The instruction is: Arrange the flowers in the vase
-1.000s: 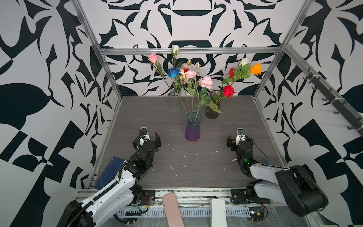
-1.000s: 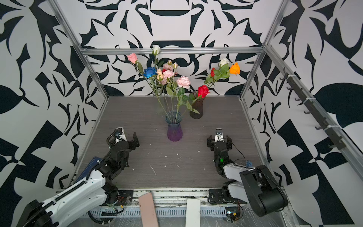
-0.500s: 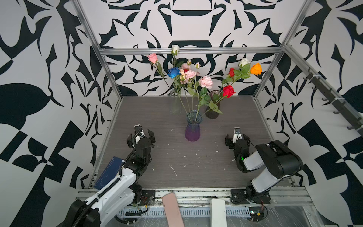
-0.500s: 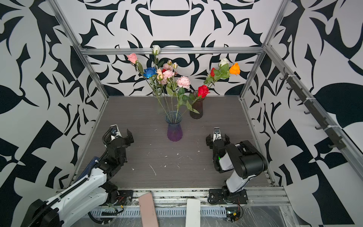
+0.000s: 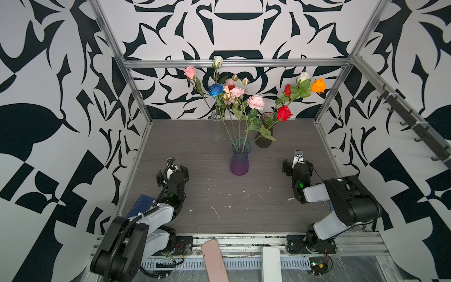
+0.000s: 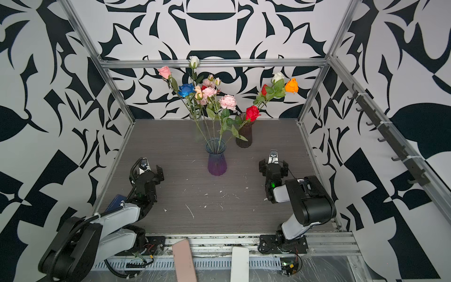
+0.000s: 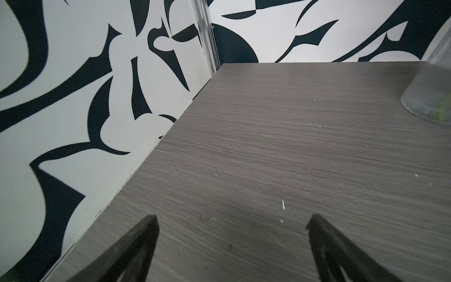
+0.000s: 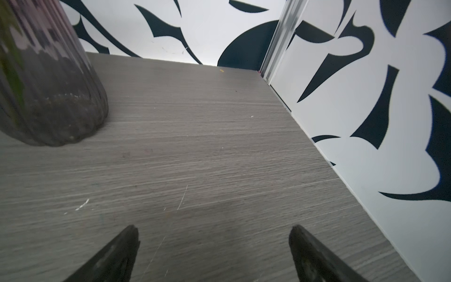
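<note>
The flowers stand in vases at the middle and back of the table. A blue-to-purple vase holds several green stems under a blue rose and pink ruffled blooms. A clear vase stands behind it. A dark vase carries red, orange and white roses. My left gripper is low over the table, left of the purple vase, open and empty. My right gripper is right of it, open and empty.
A dark blue booklet lies by the left wall near the front. A pink flat piece and a white one stick out over the front rail. White specks dot the grey table. Patterned walls close three sides.
The left gripper has shifted a little left and back. The right arm has folded with its elbow raised, its gripper edging toward the back. Both stay open; flowers unmoved.
</note>
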### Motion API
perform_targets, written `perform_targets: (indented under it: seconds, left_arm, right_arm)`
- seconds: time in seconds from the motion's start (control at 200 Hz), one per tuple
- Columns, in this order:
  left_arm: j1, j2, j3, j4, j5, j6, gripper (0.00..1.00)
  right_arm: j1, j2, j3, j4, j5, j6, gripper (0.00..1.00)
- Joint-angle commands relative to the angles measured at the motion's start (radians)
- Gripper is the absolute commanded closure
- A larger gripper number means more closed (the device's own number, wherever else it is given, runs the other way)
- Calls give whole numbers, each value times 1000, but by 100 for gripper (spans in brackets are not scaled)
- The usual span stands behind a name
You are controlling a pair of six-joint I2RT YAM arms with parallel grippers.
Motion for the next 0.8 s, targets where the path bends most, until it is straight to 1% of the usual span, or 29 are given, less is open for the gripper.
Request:
perform_targets:
  seconds: [0.0, 0.085, 0.175, 0.265, 0.31, 0.33, 0.39, 0.48, 0.53, 0.56, 0.61, 0.655, 0.735, 0.795]
  left_arm:
    - [50, 113, 32, 234, 130, 59, 1]
    - [68, 231, 57, 324, 163, 52, 1]
    - [68, 332, 77, 416, 188, 99, 1]
    - [81, 336, 142, 258, 336, 112, 1]
    - [117, 340, 153, 209, 385, 70, 1]
    - [127, 354, 154, 209, 378, 43, 1]
    - [137, 406, 147, 319, 377, 79, 1]
    - [141, 366, 172, 193, 393, 47, 0]
    - [145, 384, 165, 235, 399, 53, 0]
    - [150, 393, 166, 258, 404, 59, 1]
    - [158, 380, 175, 217, 428, 46, 1]
    - [167, 374, 179, 187, 440, 37, 1]
    - [168, 383, 171, 229, 437, 40, 1]
    - [168, 377, 168, 222, 436, 34, 1]
  right_arm:
    - [2, -14, 11, 1, -2, 17, 0]
    - [1, -13, 11, 1, -1, 17, 0]
    - [2, -13, 11, 0, -1, 17, 0]
    - [1, -13, 11, 1, -2, 17, 0]
    - [2, -13, 11, 1, -2, 17, 0]
    - [1, -13, 12, 1, -2, 17, 0]
    - [0, -13, 11, 0, -2, 18, 0]
    - [1, -12, 13, -1, -3, 17, 0]
    - [-4, -10, 19, -9, -20, 22, 0]
    - [-26, -14, 27, -31, -64, 34, 0]
    - [-52, -24, 30, -61, -112, 49, 0]
    - [-53, -20, 29, -53, -123, 38, 0]
    - [-53, -21, 30, -56, -135, 34, 0]
    - [-53, -22, 28, -53, -135, 34, 0]
